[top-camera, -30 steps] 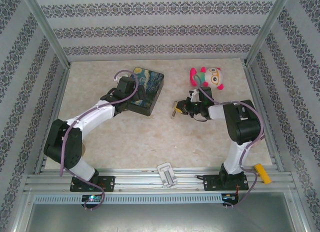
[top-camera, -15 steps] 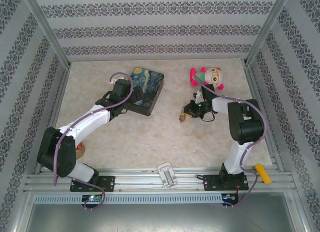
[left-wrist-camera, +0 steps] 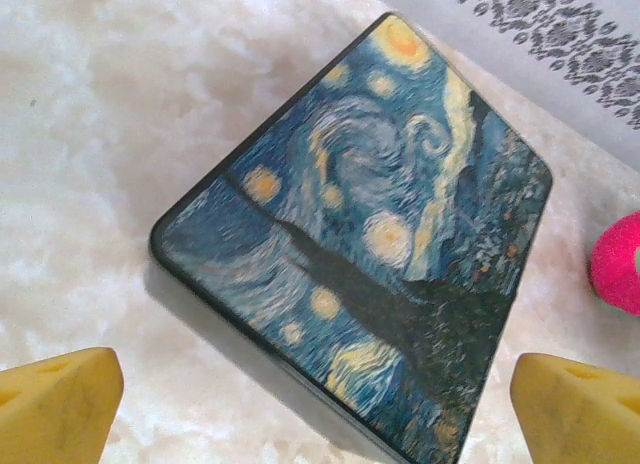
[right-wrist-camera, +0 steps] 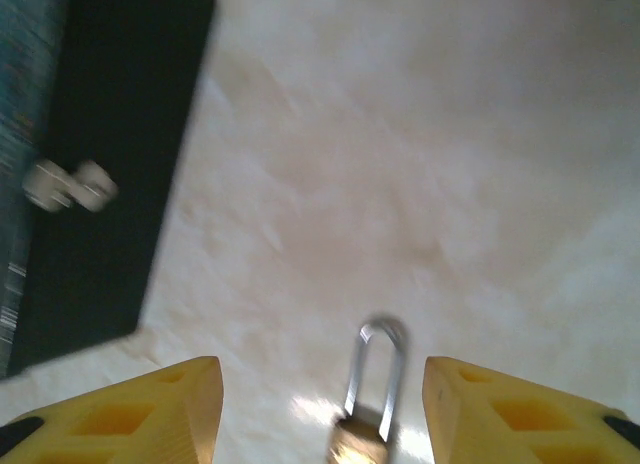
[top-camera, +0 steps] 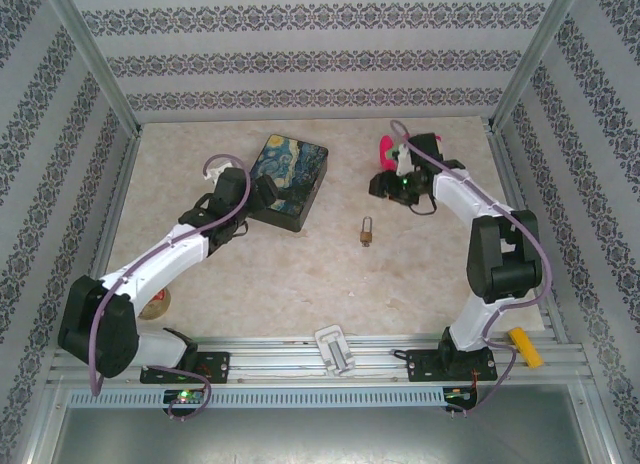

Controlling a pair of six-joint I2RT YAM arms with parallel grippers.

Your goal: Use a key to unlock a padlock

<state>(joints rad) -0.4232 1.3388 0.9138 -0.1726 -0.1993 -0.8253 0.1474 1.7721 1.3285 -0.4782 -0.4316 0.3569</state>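
Well clear of parted right end effector, padlock flat on table

Flat rectangular tin: swirling dark-blue sky, yellow stars, black sides. Small padlock: brass body, silvery shackle. Surface: cream marbling. Walls: white, dark floral bands. Plush toy: pink.
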